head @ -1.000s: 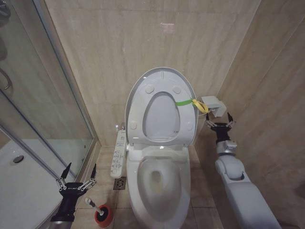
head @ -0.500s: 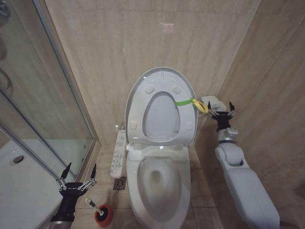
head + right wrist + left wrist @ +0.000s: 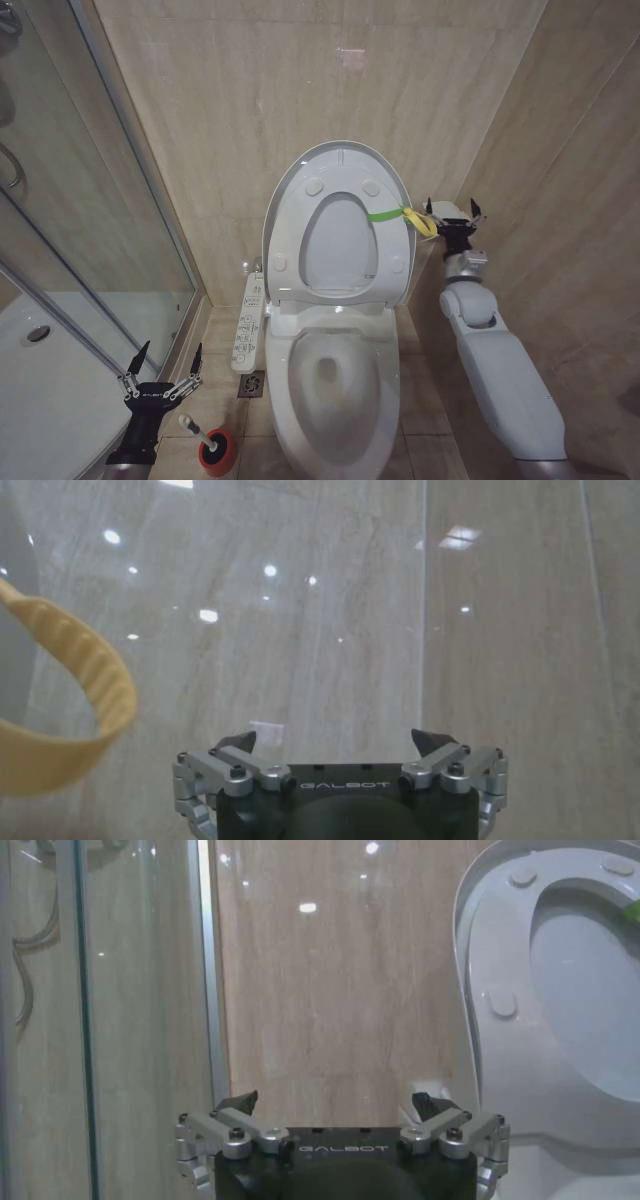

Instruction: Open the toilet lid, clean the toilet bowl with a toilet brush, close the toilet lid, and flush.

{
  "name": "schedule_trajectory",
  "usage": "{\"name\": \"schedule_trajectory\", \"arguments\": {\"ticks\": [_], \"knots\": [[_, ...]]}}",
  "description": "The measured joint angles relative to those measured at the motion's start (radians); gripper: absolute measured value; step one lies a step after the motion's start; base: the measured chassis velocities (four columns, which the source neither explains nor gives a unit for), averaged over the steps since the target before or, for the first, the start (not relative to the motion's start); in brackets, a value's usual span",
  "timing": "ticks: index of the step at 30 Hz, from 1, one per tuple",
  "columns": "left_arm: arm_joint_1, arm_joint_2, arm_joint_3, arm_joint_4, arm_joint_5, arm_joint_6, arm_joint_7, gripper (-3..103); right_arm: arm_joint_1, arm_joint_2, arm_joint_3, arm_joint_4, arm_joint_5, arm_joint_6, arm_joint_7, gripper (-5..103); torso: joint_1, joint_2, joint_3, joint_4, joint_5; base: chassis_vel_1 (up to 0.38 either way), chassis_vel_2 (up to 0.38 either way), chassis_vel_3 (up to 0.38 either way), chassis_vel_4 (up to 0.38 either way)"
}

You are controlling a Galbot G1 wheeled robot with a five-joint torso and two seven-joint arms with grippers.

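the toilet lid (image 3: 340, 215) is seen raised upright against the wall, above the open toilet bowl (image 3: 335, 385). the right tool (image 3: 452, 212), fingers apart, is held just beside the lid's yellow strap (image 3: 418, 220). the left tool (image 3: 160, 365), fingers apart, is held low above the toilet brush (image 3: 195, 428) in its red holder (image 3: 218, 452).

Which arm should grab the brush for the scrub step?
Left, probably. The left hand hangs open right beside the toilet brush in its red cup. The right hand is up by the raised toilet lid, across the toilet bowl.
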Motion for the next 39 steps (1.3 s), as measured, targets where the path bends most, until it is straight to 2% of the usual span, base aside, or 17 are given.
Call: {"name": "schedule_trajectory", "arguments": {"ticks": [9,19,39], "knots": [[0.0,0.0,0.0,0.0,0.0,0.0,0.0,100,0.021,0.006,-0.036,0.004,0.002,-0.009,0.002,100,0.0,0.0,0.0,0.0,0.0,0.0,0.0,0.0,0.0],[0.0,0.0,0.0,0.0,0.0,0.0,0.0,100,-0.022,-0.031,-0.063,0.058,0.062,-0.025,-0.006,100,0.0,0.0,0.0,-0.0002,0.0001,0.0,0.0,0.0,0.0],[0.0,0.0,0.0,0.0,0.0,0.0,0.0,100,-0.109,-0.077,-0.079,0.135,0.086,-0.02,-0.018,100,0.0,0.0,0.0,-0.0005,0.0,0.0,0.0,0.0,0.0]]}}
